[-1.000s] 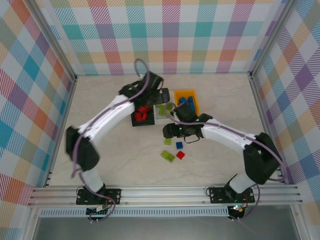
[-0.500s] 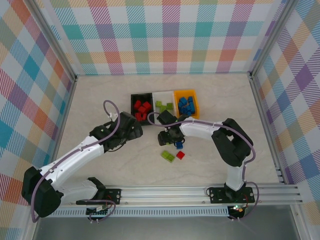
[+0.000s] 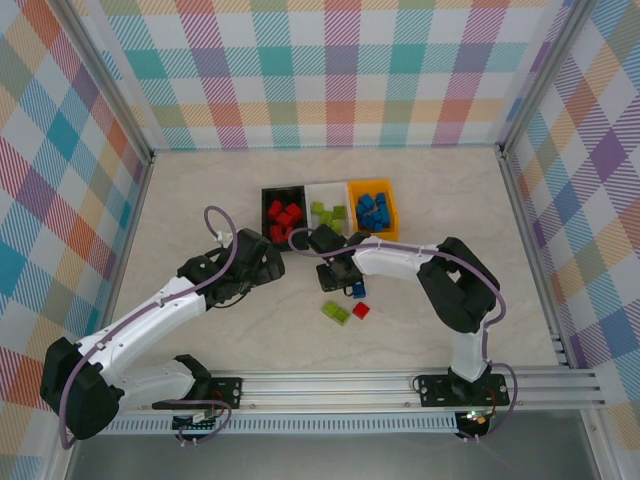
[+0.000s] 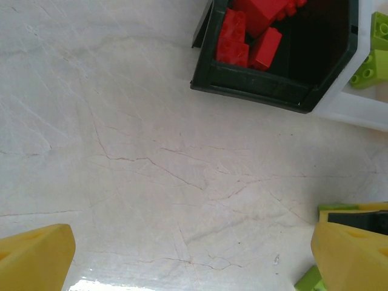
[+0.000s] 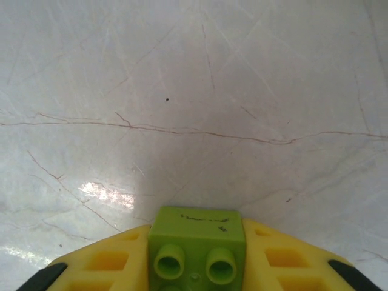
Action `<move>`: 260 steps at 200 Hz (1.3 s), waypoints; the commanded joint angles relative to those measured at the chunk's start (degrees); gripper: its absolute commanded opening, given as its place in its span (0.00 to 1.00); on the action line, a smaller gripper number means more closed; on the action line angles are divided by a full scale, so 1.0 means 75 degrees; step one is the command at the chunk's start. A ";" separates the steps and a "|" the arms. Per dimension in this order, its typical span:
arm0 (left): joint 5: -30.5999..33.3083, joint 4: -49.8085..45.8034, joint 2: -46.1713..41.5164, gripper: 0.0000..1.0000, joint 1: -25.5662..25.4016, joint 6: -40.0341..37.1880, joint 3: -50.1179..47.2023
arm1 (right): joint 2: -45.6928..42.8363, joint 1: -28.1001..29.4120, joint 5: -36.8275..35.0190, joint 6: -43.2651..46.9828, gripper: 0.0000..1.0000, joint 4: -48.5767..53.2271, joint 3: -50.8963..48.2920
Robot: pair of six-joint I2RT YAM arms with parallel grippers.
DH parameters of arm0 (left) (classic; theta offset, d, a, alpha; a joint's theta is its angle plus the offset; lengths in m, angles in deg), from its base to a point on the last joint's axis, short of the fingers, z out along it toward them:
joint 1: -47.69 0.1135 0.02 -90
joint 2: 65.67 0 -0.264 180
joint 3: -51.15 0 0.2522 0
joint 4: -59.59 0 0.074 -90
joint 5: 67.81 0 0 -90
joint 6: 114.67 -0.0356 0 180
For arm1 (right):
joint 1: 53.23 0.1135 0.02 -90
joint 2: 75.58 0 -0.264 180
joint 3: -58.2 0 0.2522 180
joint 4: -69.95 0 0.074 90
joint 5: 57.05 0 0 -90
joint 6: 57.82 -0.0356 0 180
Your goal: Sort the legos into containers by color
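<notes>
Lime green brick (image 5: 197,227) pinched between the yellow fingers (image 5: 103,264) of the right gripper (image 5: 197,242), studs up, flush against both of them, low over the pale marbled bench (image 5: 194,91). Cannot tell whether lifted clear or resting on the surface. From above, hanging just in front of the white bin (image 3: 326,186).

Left gripper (image 4: 194,260) spread as wide as it goes, nothing between the fingers, hovering over bare bench near the front corner of the black bin (image 4: 254,85).

Sorting far along, by the look of it: red bricks (image 3: 284,215) in the black bin, green bricks (image 3: 326,212) in the white one, blue bricks (image 3: 373,208) in the orange-yellow bin (image 3: 371,184). Loose on the bench: a blue brick (image 3: 357,290) just beside the right gripper, then a red brick (image 3: 361,311) and a spare lime brick (image 3: 335,312) nearer the arm bases.

Step in hand, as judged: picking up a green piece. Next calls for a straight lift, a short carry back over the white bin's front wall, then release above the green pile. Needs care not to knock the blue brick close by.
</notes>
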 commanded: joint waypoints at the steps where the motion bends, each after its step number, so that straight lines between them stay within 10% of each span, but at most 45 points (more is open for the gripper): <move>1: -0.0315 0.0116 -0.0076 1.00 0.0025 -0.0244 -0.0052 | -0.0825 -0.0142 -0.0240 0.0187 0.31 -0.0055 0.0449; 109: -0.1357 0.0306 0.0358 1.00 -0.0472 -0.0487 -0.0152 | 0.1779 -0.1968 0.0614 0.0365 0.34 0.0808 0.4996; 148: -0.1337 0.0232 0.0620 1.00 -0.0736 -0.0532 -0.0157 | 0.2037 -0.1967 0.0664 0.0527 0.60 0.1116 0.5828; 260: -0.1080 0.0373 0.0682 1.00 -0.0743 -0.0421 -0.0166 | -0.2734 -0.1356 0.1267 -0.0589 0.72 0.0459 -0.1808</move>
